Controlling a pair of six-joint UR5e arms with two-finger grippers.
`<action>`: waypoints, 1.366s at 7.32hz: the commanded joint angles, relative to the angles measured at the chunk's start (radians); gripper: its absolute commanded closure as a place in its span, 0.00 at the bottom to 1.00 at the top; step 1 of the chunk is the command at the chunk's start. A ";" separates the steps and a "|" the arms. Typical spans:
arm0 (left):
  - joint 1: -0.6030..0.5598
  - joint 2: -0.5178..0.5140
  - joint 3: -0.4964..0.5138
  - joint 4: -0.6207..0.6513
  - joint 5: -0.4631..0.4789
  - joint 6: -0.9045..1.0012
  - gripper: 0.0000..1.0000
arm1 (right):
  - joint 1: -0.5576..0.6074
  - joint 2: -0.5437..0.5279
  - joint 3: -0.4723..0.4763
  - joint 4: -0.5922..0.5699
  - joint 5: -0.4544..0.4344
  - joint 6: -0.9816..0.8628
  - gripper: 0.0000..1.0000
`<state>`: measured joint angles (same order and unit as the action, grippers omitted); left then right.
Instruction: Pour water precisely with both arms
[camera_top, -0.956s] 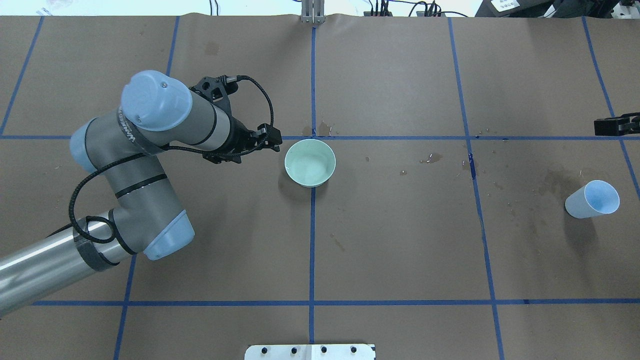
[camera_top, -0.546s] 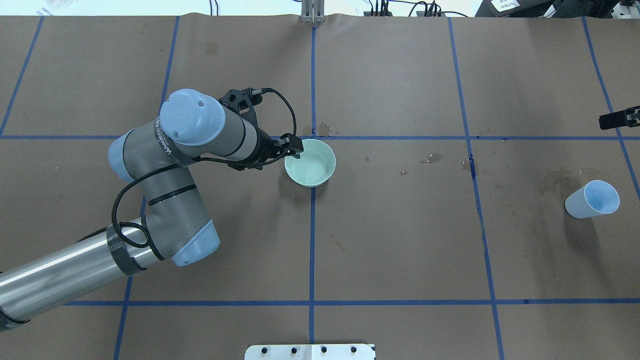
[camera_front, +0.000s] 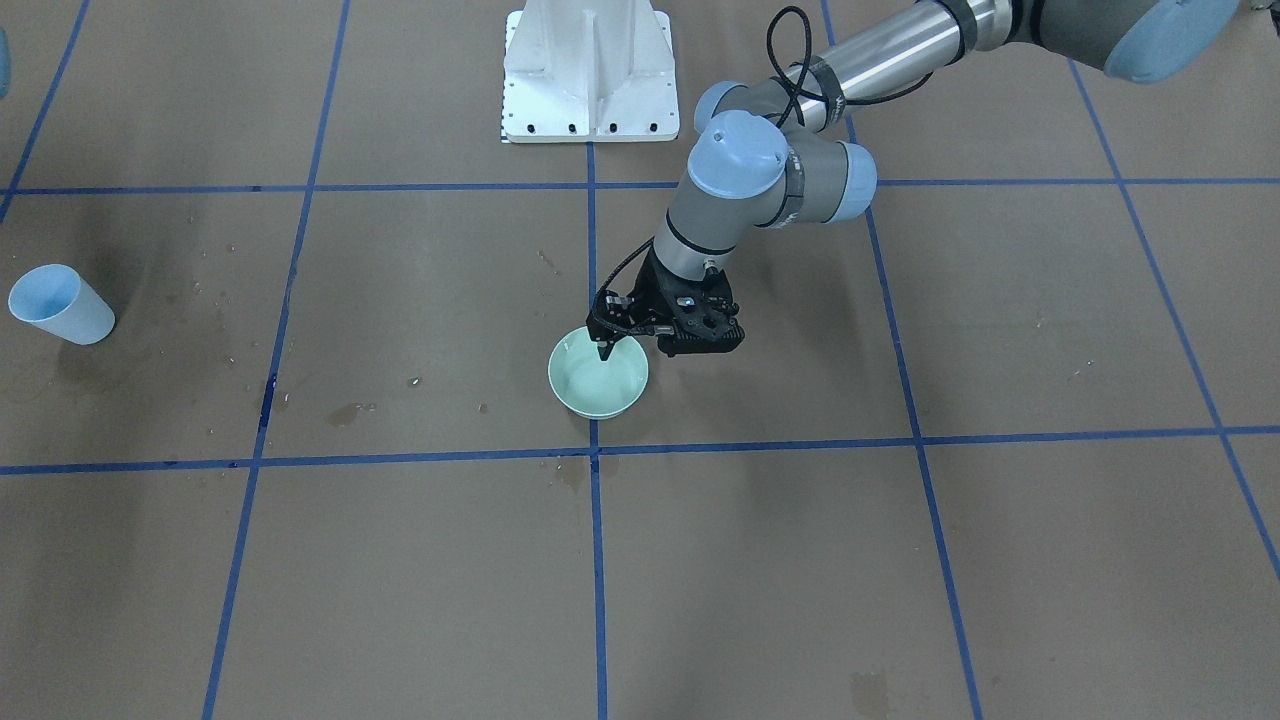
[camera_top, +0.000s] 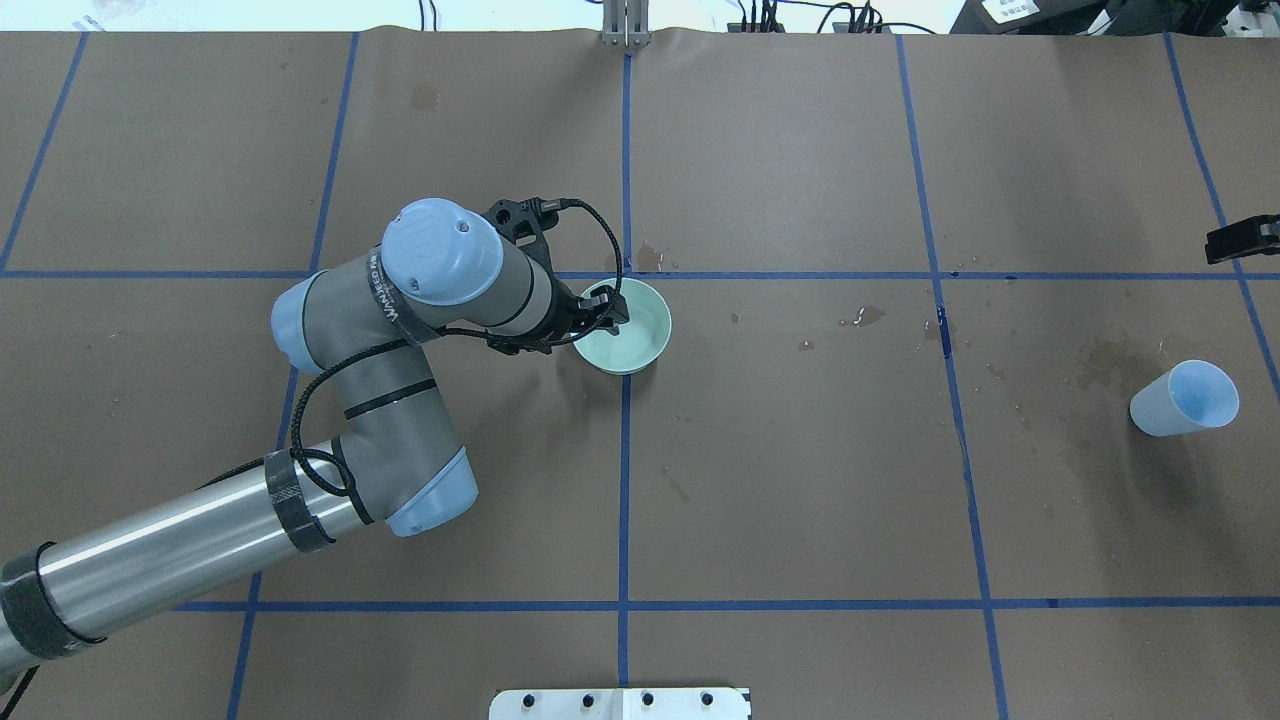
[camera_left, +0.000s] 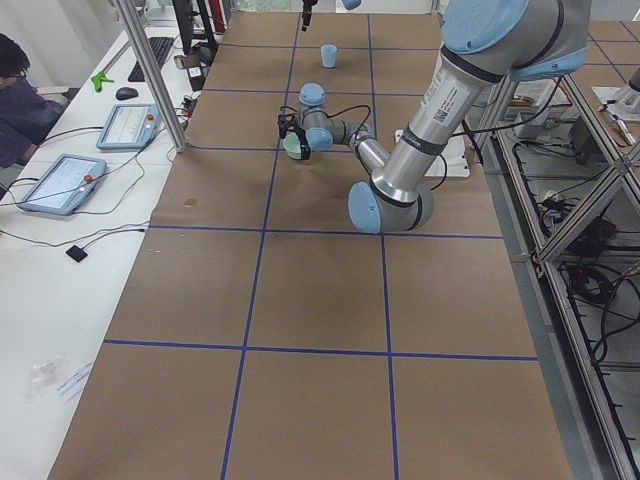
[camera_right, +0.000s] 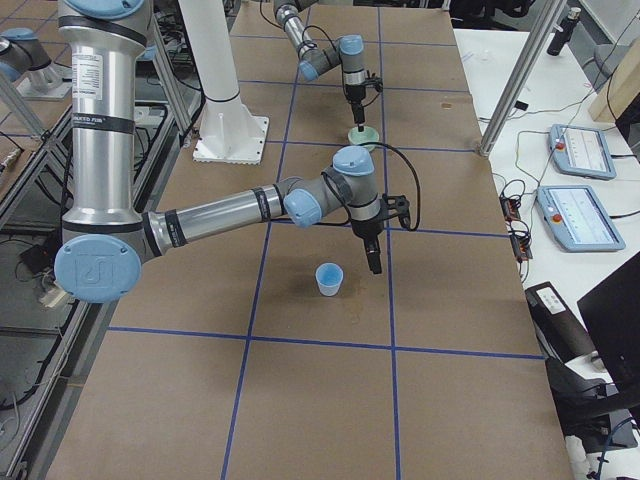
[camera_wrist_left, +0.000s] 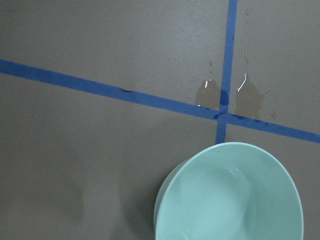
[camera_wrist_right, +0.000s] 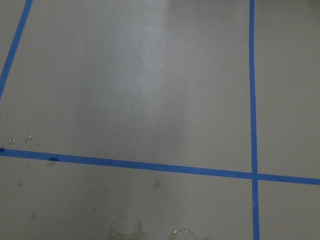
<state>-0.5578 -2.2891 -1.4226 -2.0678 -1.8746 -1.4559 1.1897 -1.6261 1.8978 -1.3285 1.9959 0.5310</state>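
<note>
A mint-green bowl (camera_top: 640, 335) stands at the table's middle, also in the front view (camera_front: 600, 388) and the left wrist view (camera_wrist_left: 235, 197). A faint shine inside it suggests a little water (camera_wrist_left: 227, 185). My left gripper (camera_top: 610, 305) hangs over the bowl's left inner side. In the front view (camera_front: 606, 350) its fingers point down and line up, still open, holding nothing. A light-blue cup (camera_top: 1185, 398) stands upright at the far right. My right gripper (camera_top: 1240, 243) shows only as a black bar at the right edge, beyond the cup; I cannot tell if it is open.
Wet stains (camera_wrist_left: 250, 95) mark the brown paper near the tape cross behind the bowl and between bowl and cup (camera_top: 865, 317). The white pedestal (camera_front: 590, 70) stands at the robot's side of the table. Blue tape lines grid the surface.
My left arm has swung right, bringing its gripper from left of the bowl to over the bowl's left side. My right gripper has drawn back slightly toward the right edge.
</note>
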 joint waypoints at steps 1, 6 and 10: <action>0.001 -0.001 0.008 0.000 0.000 0.002 0.28 | 0.014 0.003 -0.002 -0.014 0.029 0.000 0.01; 0.002 -0.010 0.033 0.001 0.000 0.003 0.48 | 0.024 0.003 -0.008 -0.014 0.050 0.000 0.01; 0.001 -0.026 0.039 0.012 0.003 0.005 0.67 | 0.024 0.003 -0.013 -0.014 0.050 0.000 0.01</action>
<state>-0.5561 -2.3148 -1.3845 -2.0560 -1.8727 -1.4512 1.2134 -1.6230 1.8879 -1.3422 2.0463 0.5308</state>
